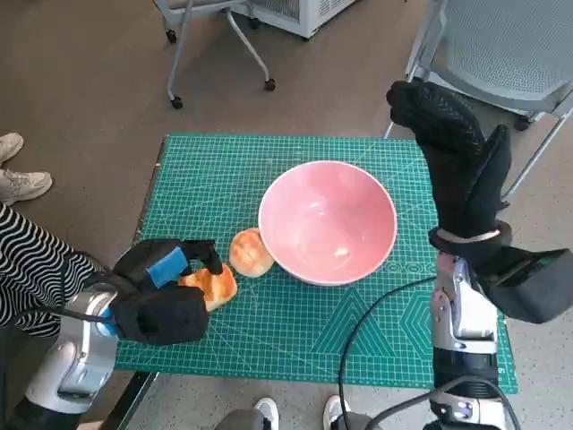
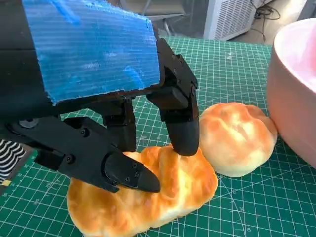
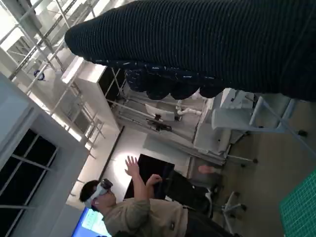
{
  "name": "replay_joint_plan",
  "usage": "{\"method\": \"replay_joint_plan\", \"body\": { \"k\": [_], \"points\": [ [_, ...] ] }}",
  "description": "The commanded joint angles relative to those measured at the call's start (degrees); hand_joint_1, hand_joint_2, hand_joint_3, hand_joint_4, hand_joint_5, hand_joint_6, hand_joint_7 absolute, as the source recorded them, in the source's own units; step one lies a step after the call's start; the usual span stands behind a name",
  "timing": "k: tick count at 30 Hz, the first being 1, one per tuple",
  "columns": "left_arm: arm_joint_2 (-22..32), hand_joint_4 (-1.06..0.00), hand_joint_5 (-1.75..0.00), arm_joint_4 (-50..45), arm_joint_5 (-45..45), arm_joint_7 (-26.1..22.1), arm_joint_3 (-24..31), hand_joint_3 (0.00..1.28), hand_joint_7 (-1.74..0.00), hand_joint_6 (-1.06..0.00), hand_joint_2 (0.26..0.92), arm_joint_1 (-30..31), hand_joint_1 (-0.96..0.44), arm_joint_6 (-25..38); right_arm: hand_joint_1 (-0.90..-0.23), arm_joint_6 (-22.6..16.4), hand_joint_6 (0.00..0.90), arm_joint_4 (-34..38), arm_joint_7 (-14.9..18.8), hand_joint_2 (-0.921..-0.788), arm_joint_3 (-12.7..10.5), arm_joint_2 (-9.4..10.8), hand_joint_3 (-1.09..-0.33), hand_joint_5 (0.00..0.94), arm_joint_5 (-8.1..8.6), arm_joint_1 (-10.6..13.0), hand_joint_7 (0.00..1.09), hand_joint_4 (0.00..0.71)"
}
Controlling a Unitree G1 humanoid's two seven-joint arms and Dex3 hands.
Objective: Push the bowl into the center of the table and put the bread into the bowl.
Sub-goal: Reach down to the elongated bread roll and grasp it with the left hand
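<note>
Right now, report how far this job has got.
Done: the pink bowl sits near the middle of the green mat. In hand: the left hand grips the elongated bread. Left: that piece and the round bun beside the bowl both remain outside it. The right hand is raised, holding nothing.

- Setting: indoor robotics lab or test room.
- Small table covered by a green gridded cutting mat point(image 1: 295, 331), typical bench surface.
- Wheeled grey mesh office chair point(image 1: 501, 45) on brown floor; white appliance unit point(image 1: 304, 11) near it.
- Right wrist view: standing person wearing a headset point(image 3: 101, 190), hand raised; metal racks point(image 3: 153, 116) and a large window point(image 3: 27, 163) behind.
</note>
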Motion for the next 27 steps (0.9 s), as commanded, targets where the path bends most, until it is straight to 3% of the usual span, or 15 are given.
{"method": "replay_joint_plan", "body": {
  "k": [1,20,21,24,25,27],
  "points": [
    [-0.4,-0.74,-1.18,1.6,1.0,0.6,0.5,0.09,-1.12,-0.61,0.901,0.4,0.00,-0.3,-0.686,0.3,0.000,0.1,0.4,-0.921,-0.2,0.1,-0.665,0.000,0.64,1.7,0.64,0.177],
    [-1.3,-0.76,-1.17,0.1,1.8,-0.3,1.1,0.08,-1.12,-0.59,0.908,1.7,0.00,1.0,-0.671,0.3,0.000,0.4,0.8,-0.921,-0.7,-0.2,-0.666,0.001,0.94,1.8,0.64,0.174],
    [-1.4,-0.75,-1.17,0.0,2.1,-0.6,0.8,0.06,-0.95,-0.51,0.912,1.8,0.14,1.7,-0.671,0.3,0.001,0.4,0.8,-0.921,-0.7,-0.1,-0.667,0.001,0.91,1.9,0.64,0.174],
    [-1.2,-0.70,-1.22,-1.9,4.2,-4.4,-0.8,0.07,-0.66,-0.34,0.918,1.4,0.29,6.8,-0.671,0.3,0.002,0.4,0.7,-0.921,-0.7,-0.1,-0.667,0.001,0.87,1.9,0.64,0.174],
    [-1.0,-0.64,-1.12,-2.6,4.8,-5.8,-1.3,0.07,-0.61,-0.31,0.905,1.3,0.14,8.4,-0.671,0.3,0.002,0.3,0.7,-0.921,-0.8,-0.1,-0.667,0.001,0.88,2.0,0.64,0.174],
    [-0.6,-0.51,-0.70,-4.4,6.5,-9.5,-2.6,0.03,-0.43,-0.24,0.891,0.6,-0.25,12.1,-0.672,0.4,0.002,0.3,0.6,-0.921,-0.8,-0.2,-0.667,0.001,0.89,2.0,0.64,0.174]
  ]
}}
